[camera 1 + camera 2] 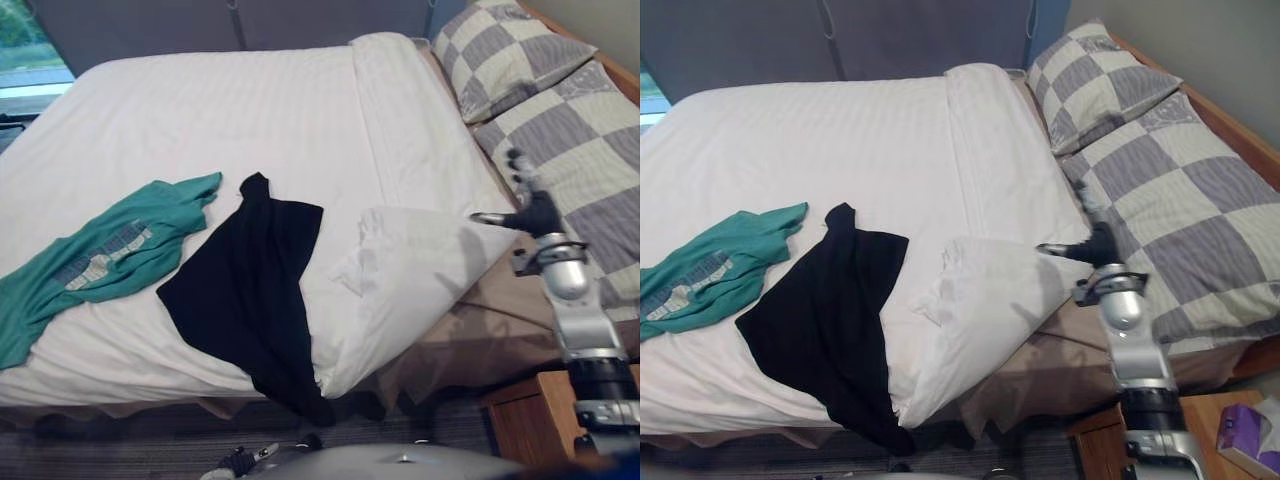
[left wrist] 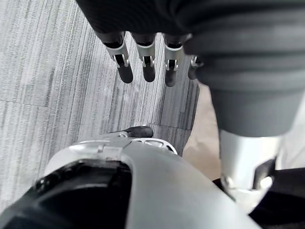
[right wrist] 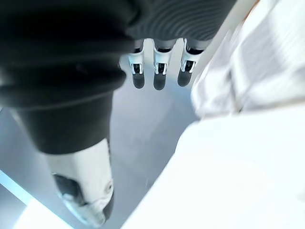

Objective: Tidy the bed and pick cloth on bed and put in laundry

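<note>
A teal shirt [image 1: 100, 255] lies crumpled on the white duvet [image 1: 250, 110] at the bed's left. Beside it a black cloth [image 1: 250, 290] is spread flat, and its lower end hangs over the bed's near edge. My right hand [image 1: 530, 205] is raised over the bed's right side, next to the turned-back corner of the duvet [image 1: 420, 260]. Its fingers [image 3: 159, 71] are straight and it holds nothing. My left hand [image 2: 147, 62] hangs low over the grey carpet beside the bed's near edge, with relaxed fingers and nothing in it. Both hands are away from the two cloths.
Two grey-and-cream checked pillows [image 1: 510, 55] [image 1: 1200, 200] lie along the bed's right side. A tan sheet [image 1: 480, 330] shows under the turned-back duvet. A wooden nightstand [image 1: 530, 420] with a purple box [image 1: 1250, 430] stands at the lower right. A window [image 1: 20, 50] is at the far left.
</note>
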{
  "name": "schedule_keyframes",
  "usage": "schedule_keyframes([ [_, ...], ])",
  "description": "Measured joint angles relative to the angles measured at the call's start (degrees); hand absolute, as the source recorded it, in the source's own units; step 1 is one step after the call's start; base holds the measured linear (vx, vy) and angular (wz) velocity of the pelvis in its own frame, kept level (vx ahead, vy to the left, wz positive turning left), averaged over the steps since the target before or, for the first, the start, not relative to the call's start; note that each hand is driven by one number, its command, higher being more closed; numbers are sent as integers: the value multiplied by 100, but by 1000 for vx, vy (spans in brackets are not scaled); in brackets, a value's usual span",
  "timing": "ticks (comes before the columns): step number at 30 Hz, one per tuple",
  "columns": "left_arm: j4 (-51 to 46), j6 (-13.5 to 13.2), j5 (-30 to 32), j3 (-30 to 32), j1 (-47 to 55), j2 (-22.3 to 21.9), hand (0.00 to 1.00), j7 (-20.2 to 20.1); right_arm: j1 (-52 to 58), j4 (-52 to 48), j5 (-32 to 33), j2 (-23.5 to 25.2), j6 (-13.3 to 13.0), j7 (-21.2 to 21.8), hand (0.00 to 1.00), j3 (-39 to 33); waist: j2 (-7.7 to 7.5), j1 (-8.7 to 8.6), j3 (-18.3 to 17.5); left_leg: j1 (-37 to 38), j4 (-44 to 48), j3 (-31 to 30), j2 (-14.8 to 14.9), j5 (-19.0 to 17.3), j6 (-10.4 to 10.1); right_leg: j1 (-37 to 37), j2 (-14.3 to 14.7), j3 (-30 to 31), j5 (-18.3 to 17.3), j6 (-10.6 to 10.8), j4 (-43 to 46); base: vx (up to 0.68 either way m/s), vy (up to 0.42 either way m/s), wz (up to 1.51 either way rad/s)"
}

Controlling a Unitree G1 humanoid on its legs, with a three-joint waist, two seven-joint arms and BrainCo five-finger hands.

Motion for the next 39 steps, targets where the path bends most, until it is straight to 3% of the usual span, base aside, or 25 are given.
schedule_keyframes([
  [3, -27, -101, 231, 5, -3, 11, 0, -4, -398, 612, -115, 276, 333, 51, 0, 247, -45, 68, 35, -30, -3, -215, -18, 111, 22, 114, -18, -196, -55, -17, -16, -118, -38, 33],
  [8, -165, -19, 640, 19, -23, 22, 0, -8, -965, 1440, -339, 524, 676, -59, 0, 616, -150, 172, 307, -228, -3, -467, -4, 287, 23, 30, -49, -384, -287, 2, 34, -182, -65, 35],
  [9, -240, 60, 694, 29, -129, 54, 0, -9, -1166, 1608, -452, 557, 724, -176, 0, 667, -167, 319, 354, -472, 0, -469, 56, 355, 38, -199, -15, -386, -295, -24, 72, -252, -97, 14],
  [11, -304, 188, 665, 60, -372, 161, 0, 10, -1675, 1813, -543, 551, 765, -471, 0, 673, -294, 462, 661, -880, 5, -464, 168, 490, 34, -538, 115, -406, -214, -80, 67, -233, -57, 15],
  [13, -577, 237, 618, 157, -745, 437, 0, 38, -2628, 2099, -541, 507, 766, -817, 0, 645, -572, 497, 1283, -1437, 39, -431, 361, 682, 45, -1061, 307, -461, -48, -160, 60, -217, -79, 29],
  [15, -680, 227, 606, 323, -1053, 510, 0, 46, -3183, 2299, -540, 330, 769, -982, 0, 557, -670, 661, 1755, -1733, 43, -447, 449, 905, 55, -1298, 400, -500, 205, -237, 65, -136, -42, 20],
  [17, -707, 174, 605, 332, -1241, 490, 0, 77, -3511, 2515, -539, 67, 790, -1032, 0, 555, -631, 762, 1956, -1965, 44, -519, 450, 1038, 100, -1468, 391, -514, 299, -239, 61, -36, 5, 28],
  [22, -791, 171, 600, 460, -1351, 528, 0, 297, -4226, 2894, -540, -507, 978, -1019, 0, 627, -621, 819, 1987, -2493, 47, -619, 333, 1082, 164, -1932, 327, -509, 337, -212, 64, 37, 59, 15],
  [25, -882, 275, 476, 456, -1569, 562, 0, 296, -4423, 3087, -559, -904, 1252, -894, 0, 859, -616, 896, 1990, -2795, 181, -652, 325, 1060, 197, -2176, 319, -437, 362, -210, 84, 33, 28, 7],
  [27, -888, 312, 477, 442, -1697, 528, 0, 282, -4463, 3359, -783, -1029, 1703, -768, 0, 1006, -577, 939, 2037, -3018, 559, -669, 348, 864, 201, -2233, 309, -415, 366, -216, 105, 11, -1, 2],
  [30, -887, 313, 461, 431, -1728, 484, 0, 244, -4465, 3571, -929, -1270, 2176, -591, 0, 993, -463, 921, 2118, -3116, 721, -644, 368, 775, 195, -2293, 310, -327, 365, -217, 135, -14, 2, -7],
  [34, -882, 353, 401, 408, -1744, 493, 0, 244, -4415, 3618, -842, -1416, 2311, -298, 0, 844, -440, 879, 2135, -3180, 728, -550, 404, 774, 194, -2417, 343, -189, 363, -221, 148, -21, -6, -15],
  [35, -884, 375, 401, 307, -1763, 504, 0, 243, -4365, 3598, -715, -1417, 2305, -220, 100, 778, -440, 884, 2135, -3174, 749, -521, 408, 770, 187, -2418, 357, -148, 359, -228, 148, -12, -5, -11],
  [39, -890, 402, 399, 183, -1860, 500, 0, 232, -4127, 3419, -462, -1421, 2285, -103, 100, 698, -450, 911, 2134, -3175, 846, -505, 475, 738, 155, -2403, 412, -113, 354, -283, 162, -10, -28, -6],
])
